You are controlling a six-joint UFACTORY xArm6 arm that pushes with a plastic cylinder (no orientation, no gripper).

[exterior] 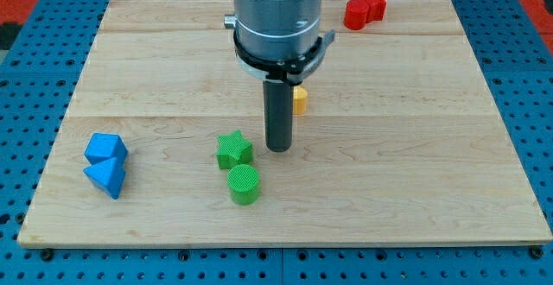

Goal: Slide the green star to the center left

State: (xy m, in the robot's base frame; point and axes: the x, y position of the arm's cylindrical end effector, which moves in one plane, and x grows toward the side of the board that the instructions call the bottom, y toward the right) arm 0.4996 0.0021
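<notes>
The xArm6's straight dark rod hangs from its grey cylindrical mount (pixel 276 17) over the pale wooden board (pixel 415 173), and my tip (pixel 278 149) rests on the board's surface near the middle of the view; it has no jaws to open or close and holds nothing, standing bare against the wood. The small green star-shaped block (pixel 234 149) lies just to the view's left of my tip, close beside it, though whether the two touch cannot be told. Below and slightly left of my tip, right under the star and nearly touching it, stands the green cylinder block (pixel 244 184). A small yellow block (pixel 300 100) sits just above and to the right of my tip, partly hidden behind the rod, so its shape cannot be made out. Far to the left of my tip, near the board's left edge, lies the blue angular block (pixel 105 164). Well above and to the right, near the board's top edge, sits the red block (pixel 365 9) of irregular shape
</notes>
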